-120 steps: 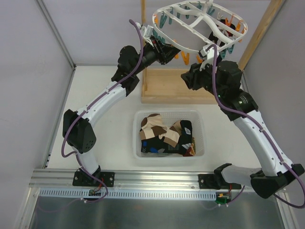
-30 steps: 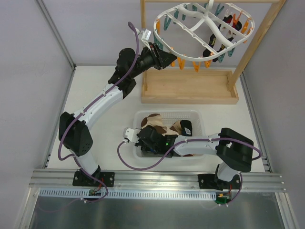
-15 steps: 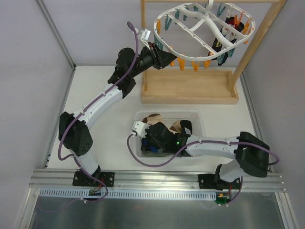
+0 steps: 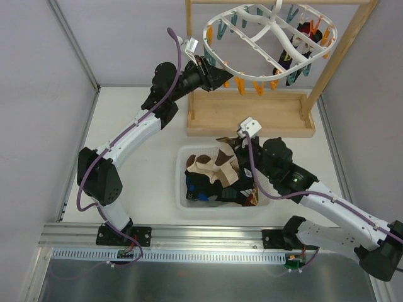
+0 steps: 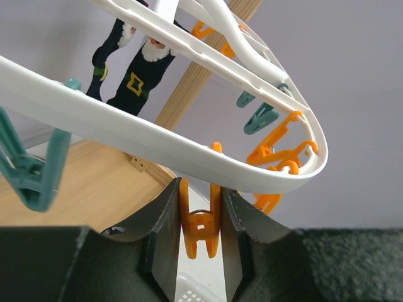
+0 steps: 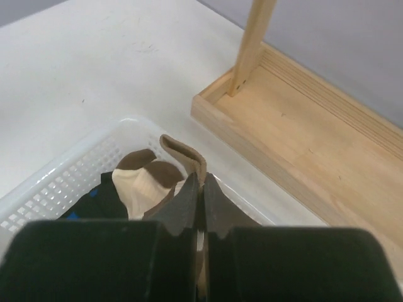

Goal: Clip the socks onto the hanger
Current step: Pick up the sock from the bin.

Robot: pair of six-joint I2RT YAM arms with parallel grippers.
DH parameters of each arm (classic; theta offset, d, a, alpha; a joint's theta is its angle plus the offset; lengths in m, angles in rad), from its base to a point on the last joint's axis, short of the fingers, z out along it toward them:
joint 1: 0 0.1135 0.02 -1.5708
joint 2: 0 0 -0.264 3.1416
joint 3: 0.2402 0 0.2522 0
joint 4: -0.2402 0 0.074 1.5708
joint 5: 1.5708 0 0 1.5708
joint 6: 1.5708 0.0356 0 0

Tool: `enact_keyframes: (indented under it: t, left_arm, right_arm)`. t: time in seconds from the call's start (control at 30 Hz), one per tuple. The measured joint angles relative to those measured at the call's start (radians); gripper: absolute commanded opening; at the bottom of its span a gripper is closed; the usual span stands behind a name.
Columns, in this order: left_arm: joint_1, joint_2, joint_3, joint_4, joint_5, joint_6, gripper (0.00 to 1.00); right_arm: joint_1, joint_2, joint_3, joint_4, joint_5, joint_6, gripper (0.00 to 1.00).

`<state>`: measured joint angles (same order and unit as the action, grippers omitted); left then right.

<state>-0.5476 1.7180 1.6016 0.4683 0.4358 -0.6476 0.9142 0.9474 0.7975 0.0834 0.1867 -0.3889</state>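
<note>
The white oval hanger [image 4: 264, 26] hangs from the wooden frame, rimmed with orange and teal pegs. My left gripper [image 4: 221, 77] is at its near-left rim, shut on an orange peg [image 5: 200, 223] under the white rim [image 5: 126, 135]. My right gripper [image 4: 230, 148] is over the back of the white basket [image 4: 179, 182], shut on the cuff of a tan, brown and white sock [image 4: 211, 165]. In the right wrist view the sock [image 6: 182, 151] folds over my right gripper [image 6: 201, 184]. More socks [image 4: 214, 189] lie in the basket.
The wooden frame's base tray [image 4: 252, 116] lies just behind the basket, its upright post [image 6: 252, 44] close by in the right wrist view. Black patterned socks [image 4: 293, 56] hang pegged at the hanger's right side. Grey walls stand on both sides.
My right gripper has come up out of the basket's left part and moved back and right, lifting the tan and brown sock by its cuff. The left arm has stayed at the peg.
</note>
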Motion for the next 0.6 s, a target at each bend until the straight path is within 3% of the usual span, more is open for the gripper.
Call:
enact_keyframes:
  t: [0.2,0.6]
  left_arm:
    - [0.006,0.0,0.0,0.026,0.062,-0.002,0.0]
    - [0.013,0.0,0.0,0.063,0.119,-0.018,0.0]
  right_arm:
    - [-0.142,-0.012,0.109,-0.099,-0.15,0.084,0.01]
    - [-0.223,0.109,0.303,-0.147,-0.214,0.216,0.01]
